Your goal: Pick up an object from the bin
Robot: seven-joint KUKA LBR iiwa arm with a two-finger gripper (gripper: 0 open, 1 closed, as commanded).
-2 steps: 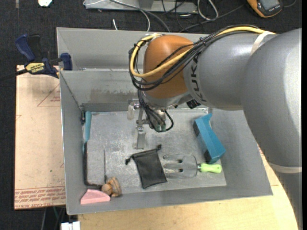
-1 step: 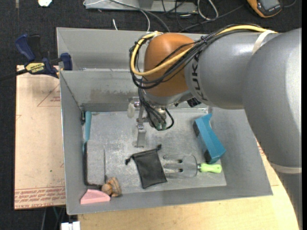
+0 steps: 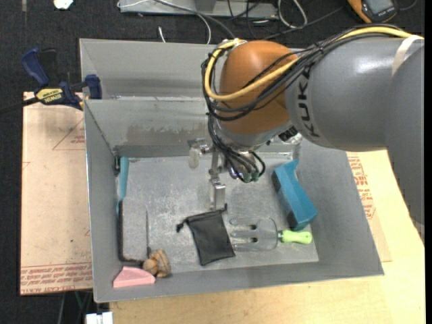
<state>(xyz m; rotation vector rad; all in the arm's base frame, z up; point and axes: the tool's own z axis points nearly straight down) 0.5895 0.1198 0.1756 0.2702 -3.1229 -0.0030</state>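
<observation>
near the middle of the bin (image 3: 162, 194), we see the gripper (image 3: 219, 202) hanging by the black pouch (image 3: 210, 238) (open or closed, we cannot tell).

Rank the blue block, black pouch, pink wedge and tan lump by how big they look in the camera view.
1. Blue block and black pouch: too alike to separate.
2. Pink wedge.
3. Tan lump, smallest.
</observation>
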